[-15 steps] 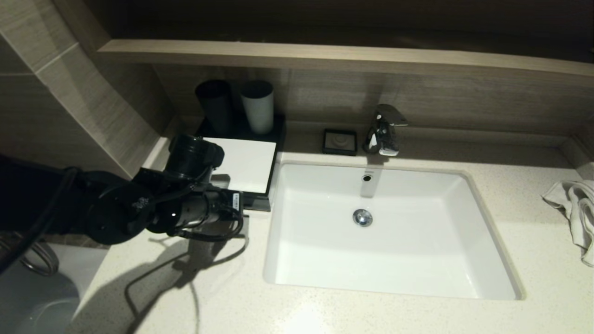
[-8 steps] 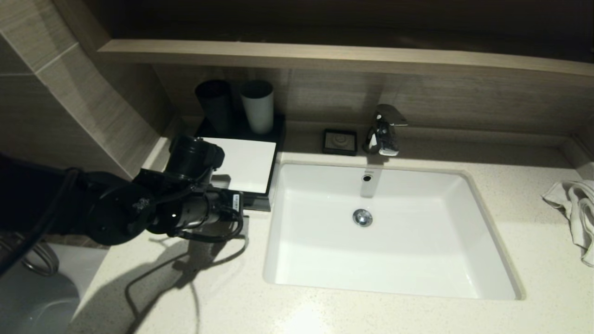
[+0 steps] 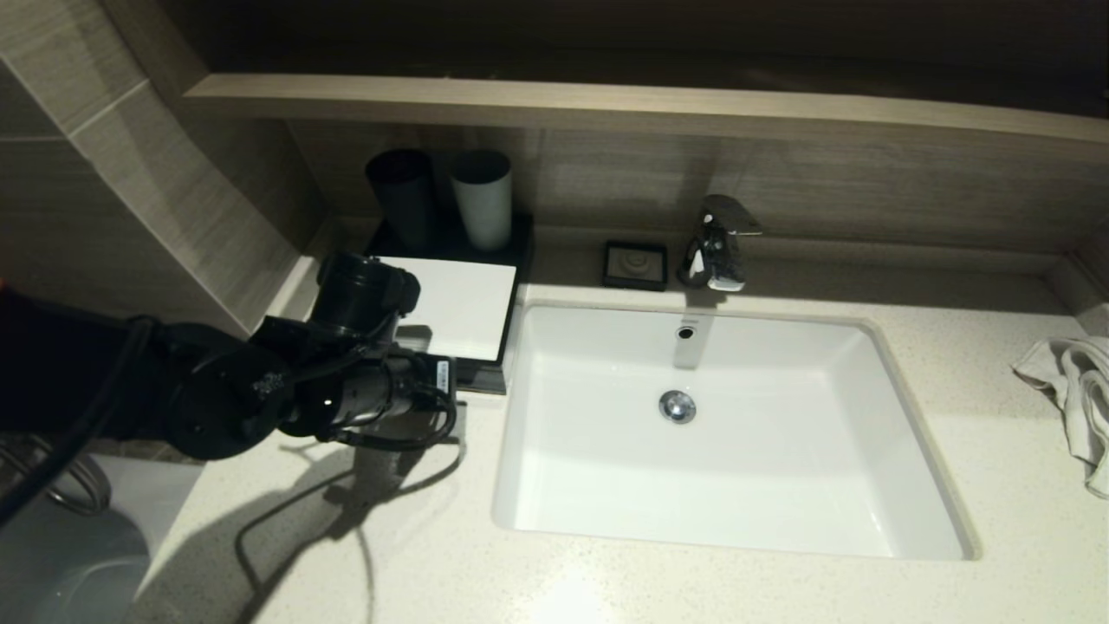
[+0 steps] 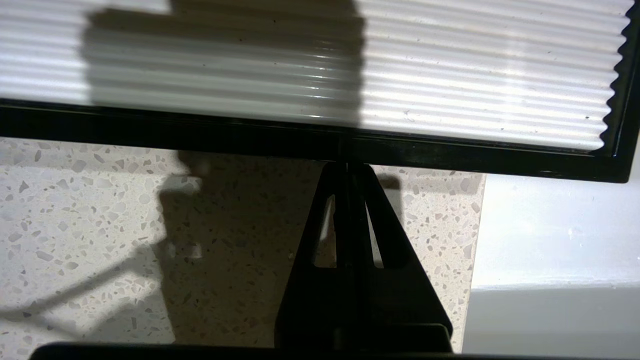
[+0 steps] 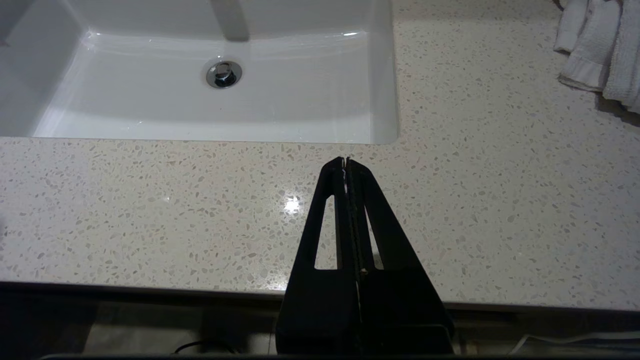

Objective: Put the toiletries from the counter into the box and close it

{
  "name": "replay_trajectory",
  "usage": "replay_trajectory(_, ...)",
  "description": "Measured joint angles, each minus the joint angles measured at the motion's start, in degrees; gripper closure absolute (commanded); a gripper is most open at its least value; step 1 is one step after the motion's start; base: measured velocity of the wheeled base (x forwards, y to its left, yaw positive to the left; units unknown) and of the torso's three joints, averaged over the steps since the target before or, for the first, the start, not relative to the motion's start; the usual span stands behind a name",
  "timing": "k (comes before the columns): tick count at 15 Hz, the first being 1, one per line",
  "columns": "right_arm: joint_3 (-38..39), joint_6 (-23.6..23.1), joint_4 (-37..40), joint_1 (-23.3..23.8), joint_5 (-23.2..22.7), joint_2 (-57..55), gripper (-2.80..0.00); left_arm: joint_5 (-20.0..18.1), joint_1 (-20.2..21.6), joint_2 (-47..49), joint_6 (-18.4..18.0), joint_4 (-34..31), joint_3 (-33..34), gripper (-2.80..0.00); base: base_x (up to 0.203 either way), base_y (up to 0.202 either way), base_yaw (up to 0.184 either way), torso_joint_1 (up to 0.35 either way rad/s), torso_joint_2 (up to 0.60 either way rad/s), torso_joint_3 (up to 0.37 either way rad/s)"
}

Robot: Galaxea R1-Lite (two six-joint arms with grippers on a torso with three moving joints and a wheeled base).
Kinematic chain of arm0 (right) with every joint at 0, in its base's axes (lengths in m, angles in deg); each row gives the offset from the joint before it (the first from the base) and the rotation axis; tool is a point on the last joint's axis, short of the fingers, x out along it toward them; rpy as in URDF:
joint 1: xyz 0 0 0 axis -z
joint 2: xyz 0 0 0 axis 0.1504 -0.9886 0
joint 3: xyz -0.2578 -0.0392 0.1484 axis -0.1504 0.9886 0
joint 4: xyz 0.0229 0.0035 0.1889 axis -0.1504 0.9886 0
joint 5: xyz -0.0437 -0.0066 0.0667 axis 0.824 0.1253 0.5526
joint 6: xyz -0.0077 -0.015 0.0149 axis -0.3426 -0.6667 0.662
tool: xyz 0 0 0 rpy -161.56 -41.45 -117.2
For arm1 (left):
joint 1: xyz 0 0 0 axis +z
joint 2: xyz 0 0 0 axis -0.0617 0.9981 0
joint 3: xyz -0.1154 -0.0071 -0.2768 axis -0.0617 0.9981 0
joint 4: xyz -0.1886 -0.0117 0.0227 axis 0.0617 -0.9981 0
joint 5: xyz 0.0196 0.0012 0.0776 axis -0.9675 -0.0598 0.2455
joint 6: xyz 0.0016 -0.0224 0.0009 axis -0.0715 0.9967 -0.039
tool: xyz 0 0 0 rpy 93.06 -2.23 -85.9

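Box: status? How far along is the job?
Looks nearly done. No toiletries show on the counter, and the box shows no drawer sticking out. In hand: the left hand, shut, has its tips at the box's black front edge. The right hand is shut over bare counter. Left: pulling the left arm back.

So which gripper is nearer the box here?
Left. The left gripper is shut, its tips at the box's black front edge. The right gripper is shut above the counter in front of the sink.
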Motion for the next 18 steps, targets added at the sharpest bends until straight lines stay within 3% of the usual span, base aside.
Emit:
replay_trajectory(7,0.0,0.0,0.0,0.0,0.0,0.0,0.0,-0.1,0.0,-1.9,-0.1,0.6,2.4,0.0,0.0,0.0,0.0,0.0,0.0,0.0)
replay_trajectory(18,0.0,0.0,0.0,0.0,0.0,0.0,0.0,0.1,-0.7,-13.5,-0.4,0.1,14.6,0.0,0.0,0.0,0.0,0.0,0.0,0.0)
